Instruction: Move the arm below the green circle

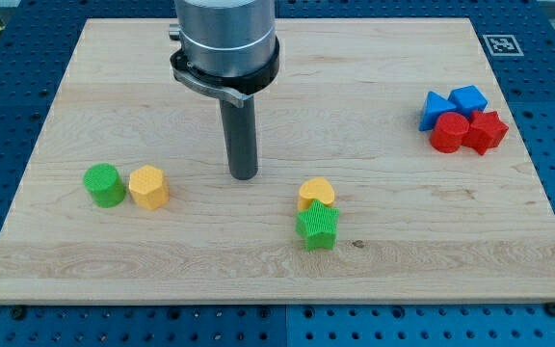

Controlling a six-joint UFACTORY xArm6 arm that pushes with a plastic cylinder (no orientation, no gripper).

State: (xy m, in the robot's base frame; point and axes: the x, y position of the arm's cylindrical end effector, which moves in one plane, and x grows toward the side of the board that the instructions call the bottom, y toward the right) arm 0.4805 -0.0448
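There is no gripper here, only my tip (244,176), resting on the desk (403,241) right of the green circle (104,185) and yellow hexagon (148,187). I should sweep near and left, rounding the hexagon, stopping just below the circle.

No readable words or numbers, only a black-and-white square marker (500,44) on the board's (374,260) top right corner
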